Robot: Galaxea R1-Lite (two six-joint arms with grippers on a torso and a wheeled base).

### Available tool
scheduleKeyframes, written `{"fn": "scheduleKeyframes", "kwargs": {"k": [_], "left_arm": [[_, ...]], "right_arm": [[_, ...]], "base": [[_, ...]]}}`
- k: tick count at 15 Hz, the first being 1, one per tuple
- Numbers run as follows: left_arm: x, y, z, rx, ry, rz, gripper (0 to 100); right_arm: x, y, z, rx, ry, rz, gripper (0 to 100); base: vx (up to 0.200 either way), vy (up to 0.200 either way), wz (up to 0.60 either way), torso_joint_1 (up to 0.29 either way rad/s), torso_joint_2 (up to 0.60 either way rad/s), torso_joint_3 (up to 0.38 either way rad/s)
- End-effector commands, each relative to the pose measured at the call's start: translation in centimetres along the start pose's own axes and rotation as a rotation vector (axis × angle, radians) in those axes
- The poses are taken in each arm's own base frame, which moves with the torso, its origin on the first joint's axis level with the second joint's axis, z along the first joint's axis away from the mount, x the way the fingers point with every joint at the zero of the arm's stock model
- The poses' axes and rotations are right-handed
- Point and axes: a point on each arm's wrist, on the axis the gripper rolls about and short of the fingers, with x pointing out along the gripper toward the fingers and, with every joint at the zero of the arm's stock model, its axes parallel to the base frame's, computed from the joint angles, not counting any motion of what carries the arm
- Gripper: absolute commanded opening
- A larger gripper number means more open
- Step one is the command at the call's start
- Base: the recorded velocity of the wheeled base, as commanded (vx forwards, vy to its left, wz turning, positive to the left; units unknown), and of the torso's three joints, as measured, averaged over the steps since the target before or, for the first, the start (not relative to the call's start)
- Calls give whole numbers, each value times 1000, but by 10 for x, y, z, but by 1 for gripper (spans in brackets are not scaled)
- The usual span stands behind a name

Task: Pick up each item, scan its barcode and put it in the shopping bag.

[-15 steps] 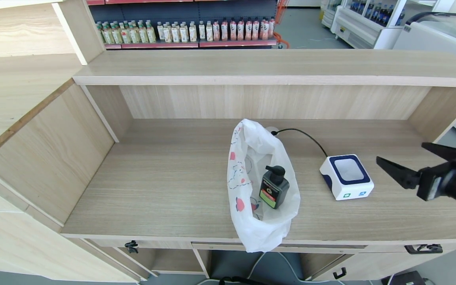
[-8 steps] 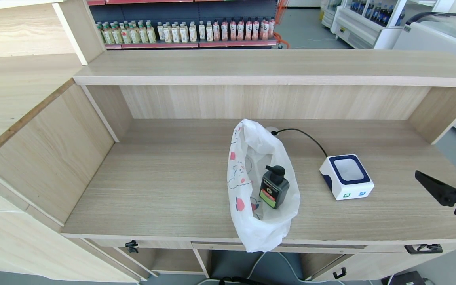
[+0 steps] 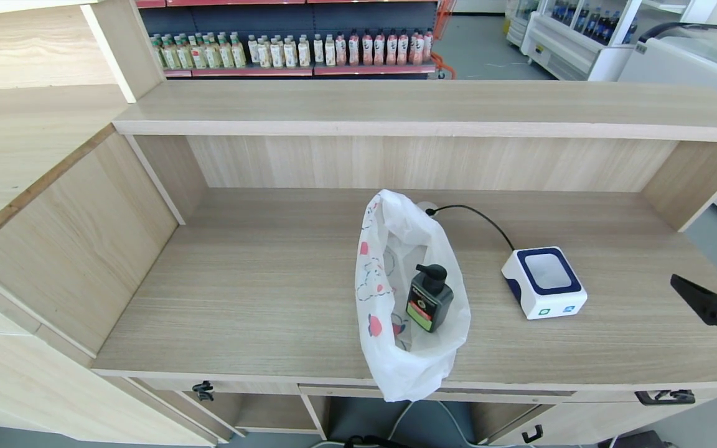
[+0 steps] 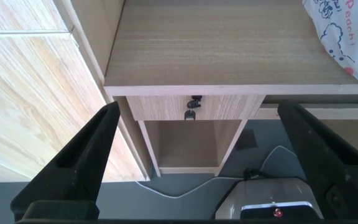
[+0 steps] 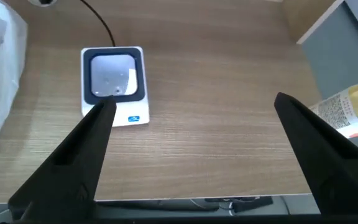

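Observation:
A white shopping bag (image 3: 396,336) with red and blue prints lies open on the wooden counter (image 3: 259,292). A black pump bottle (image 3: 429,298) stands inside it. To the bag's right sits the white and blue barcode scanner (image 3: 544,283) (image 5: 114,84), its cable running to the back. My right gripper (image 5: 194,149) hangs open and empty over the counter's right end, right of the scanner; one black finger (image 3: 698,300) shows in the head view. A bottle of yellowish liquid (image 5: 353,112) stands just past that end. My left gripper (image 4: 194,155) is open and empty, low before the counter's front edge.
A raised ledge (image 3: 433,102) and back wall enclose the counter, with side panels at both ends. Below the front edge is a drawer with a key (image 4: 191,112) and an open cubby. A corner of the bag (image 4: 334,31) overhangs the counter front.
My right gripper has drawn back to the right and lower, away from the scanner, staying open. The head camera shifted slightly. Bag, pump bottle and scanner stayed put.

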Motion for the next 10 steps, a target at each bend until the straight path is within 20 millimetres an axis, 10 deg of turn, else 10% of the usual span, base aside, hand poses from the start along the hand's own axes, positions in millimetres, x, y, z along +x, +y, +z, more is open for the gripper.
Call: {"fn": "scheduleKeyframes", "kwargs": {"k": [1, 10], "left_arm": [[0, 0, 0, 2, 0, 1, 100], [0, 0, 0, 5, 0, 1, 100]], "right_arm": [[0, -8, -17, 13, 81, -56, 100], [-18, -6, -38, 25, 140, -93, 100]], "base": [[0, -200, 0, 12, 2, 2], [0, -200, 0, 1, 3, 2]]}}
